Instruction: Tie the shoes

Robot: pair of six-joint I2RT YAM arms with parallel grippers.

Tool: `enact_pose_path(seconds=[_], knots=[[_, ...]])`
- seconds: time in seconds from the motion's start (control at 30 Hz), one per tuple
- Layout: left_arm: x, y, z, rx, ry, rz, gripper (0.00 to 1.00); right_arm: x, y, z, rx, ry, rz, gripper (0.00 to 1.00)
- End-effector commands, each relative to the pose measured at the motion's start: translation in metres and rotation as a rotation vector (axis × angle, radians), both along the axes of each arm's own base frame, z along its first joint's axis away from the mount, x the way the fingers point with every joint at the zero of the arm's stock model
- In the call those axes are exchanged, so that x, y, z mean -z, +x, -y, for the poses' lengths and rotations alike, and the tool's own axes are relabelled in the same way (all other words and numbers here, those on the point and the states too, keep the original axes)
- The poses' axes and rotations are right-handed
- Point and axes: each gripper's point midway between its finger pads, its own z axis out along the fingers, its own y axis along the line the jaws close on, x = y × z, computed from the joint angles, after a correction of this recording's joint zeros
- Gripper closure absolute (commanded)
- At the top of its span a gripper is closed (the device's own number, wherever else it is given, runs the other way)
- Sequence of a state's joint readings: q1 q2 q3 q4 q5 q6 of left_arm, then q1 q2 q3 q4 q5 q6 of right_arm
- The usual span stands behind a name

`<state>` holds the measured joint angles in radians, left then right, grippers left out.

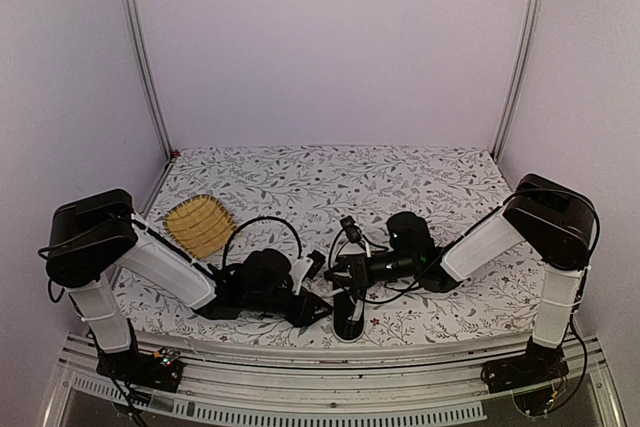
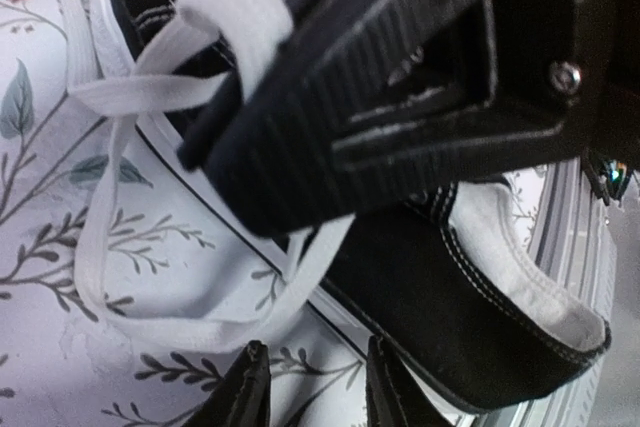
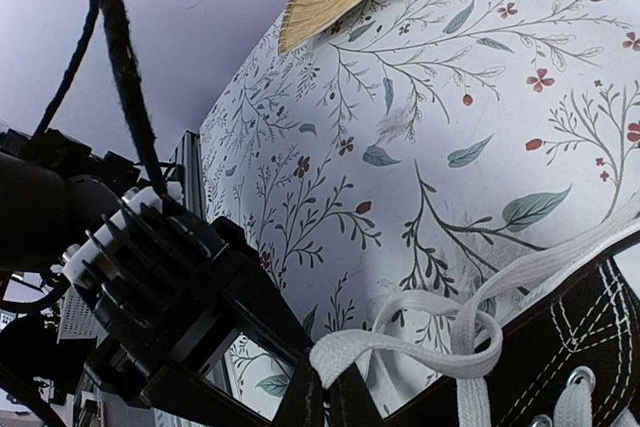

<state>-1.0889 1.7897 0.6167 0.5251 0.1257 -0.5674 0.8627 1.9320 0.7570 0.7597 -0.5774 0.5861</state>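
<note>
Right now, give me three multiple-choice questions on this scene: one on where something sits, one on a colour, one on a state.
1. Where is the yellow mat?
A. On the table, left of the sneaker
B. Under the sneaker
C. In the right gripper

2. What colour is the sneaker's canvas?
A. Red
B. Black
C. Blue

3. How are the laces?
A. Tied in a finished bow
B. Loose
C. Pulled out of the shoe

Answers:
1. A, the mat lies flat, apart from the shoe.
2. B, black, with a white sole edge.
3. B, a slack loop trails on the table.
</note>
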Motion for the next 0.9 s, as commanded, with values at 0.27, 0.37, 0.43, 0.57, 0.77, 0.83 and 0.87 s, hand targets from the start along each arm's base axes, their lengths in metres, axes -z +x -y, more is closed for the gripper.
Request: enact_pose_path(seconds=[0.27,0.37,0.43,0.57,0.77,0.83,0.87], knots=[[0.009,0.045,-0.024,-0.275,0.153,0.131,0.62,0.011,0.014,0.027,0.152,-0.148,0.016,0.98],[-0.006,0.048,-0.031,-0.319,0.123,0.143,0.59,0.008,0.014,0.038,0.19,-0.179,0.023,0.98],[-0.016,0.047,-0.033,-0.333,0.089,0.138,0.58,0.009,0.012,0.046,0.209,-0.199,0.024,0.98],[-0.032,0.043,-0.03,-0.346,0.007,0.072,0.58,0.006,0.012,0.053,0.223,-0.224,0.043,0.98],[-0.04,0.054,-0.036,-0.455,-0.116,-0.134,0.56,0.003,0.014,0.053,0.224,-0.227,0.056,0.98],[-0.037,0.057,-0.039,-0.48,-0.142,-0.2,0.56,0.002,0.014,0.053,0.225,-0.227,0.057,0.98],[-0.037,0.057,-0.038,-0.486,-0.153,-0.222,0.56,0.002,0.014,0.053,0.228,-0.226,0.059,0.98]])
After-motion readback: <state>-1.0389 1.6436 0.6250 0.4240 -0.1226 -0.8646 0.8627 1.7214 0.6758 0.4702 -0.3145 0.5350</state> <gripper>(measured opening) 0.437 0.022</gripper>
